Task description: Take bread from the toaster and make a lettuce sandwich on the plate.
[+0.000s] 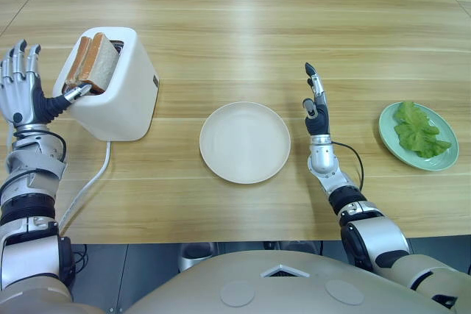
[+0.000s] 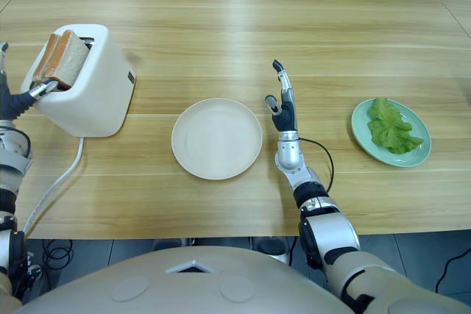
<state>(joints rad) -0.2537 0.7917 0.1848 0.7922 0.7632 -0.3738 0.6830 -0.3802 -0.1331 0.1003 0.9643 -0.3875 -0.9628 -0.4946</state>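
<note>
Fingers (image 1: 313, 79) of the right hand (image 1: 316, 112) stand straight and empty, centre right, between plate (image 1: 245, 142) and lettuce (image 1: 416, 129). The left hand (image 1: 20, 90), far left, is spread and empty, thumb beside the bread (image 1: 94, 60) standing in the toaster (image 1: 129, 101), upper left. This bread looks light and crumbly: pinch gently its raised top edge.

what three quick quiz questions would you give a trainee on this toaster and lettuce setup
1. True or false: the bread sits in the toaster.
2. Where is the lettuce? A in the toaster; B on the green plate; C on the bread.
3. Which hand is raised beside the toaster?

Key: 1 true. 2 B. 3 the left hand.
</note>
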